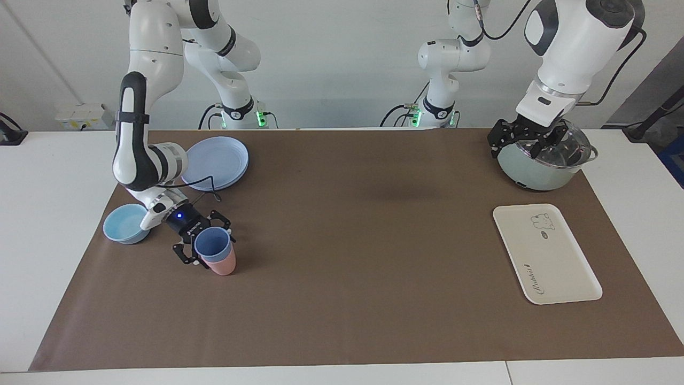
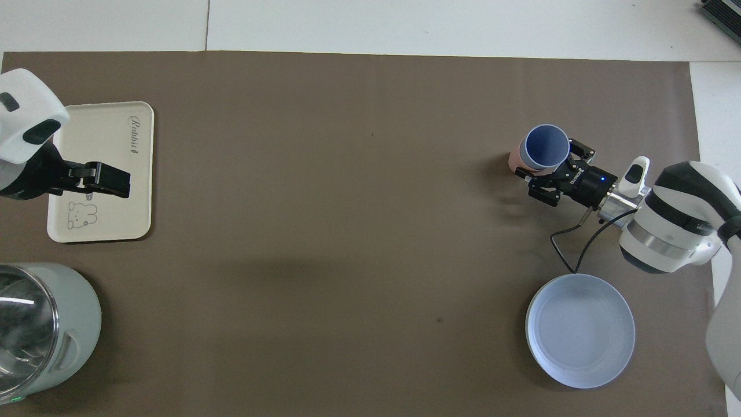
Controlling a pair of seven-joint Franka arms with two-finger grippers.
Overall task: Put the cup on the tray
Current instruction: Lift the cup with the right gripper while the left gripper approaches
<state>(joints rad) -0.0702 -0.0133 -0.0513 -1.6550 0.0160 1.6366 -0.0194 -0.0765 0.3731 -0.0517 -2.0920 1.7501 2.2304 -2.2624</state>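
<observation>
The periwinkle-blue cup (image 1: pixel 212 243) sits tilted in the mouth of a salmon-pink cup (image 1: pixel 223 264) toward the right arm's end of the table. My right gripper (image 1: pixel 207 241) is open around the blue cup, one finger on each side of it. In the overhead view the blue cup (image 2: pixel 545 146) covers most of the pink cup (image 2: pixel 513 161), with the right gripper (image 2: pixel 553 168) at it. The cream-white tray (image 1: pixel 556 267) lies flat toward the left arm's end and is bare. My left gripper (image 1: pixel 528 141) waits up in the air; the overhead view shows it (image 2: pixel 113 180) over the tray (image 2: pixel 116 223).
A pale-green pot with a glass lid (image 1: pixel 534 171) stands nearer to the robots than the tray. A round blue plate (image 1: pixel 219 160) and a light-blue bowl (image 1: pixel 124 224) lie nearer to the robots than the cups. A brown mat (image 1: pixel 347 240) covers the table.
</observation>
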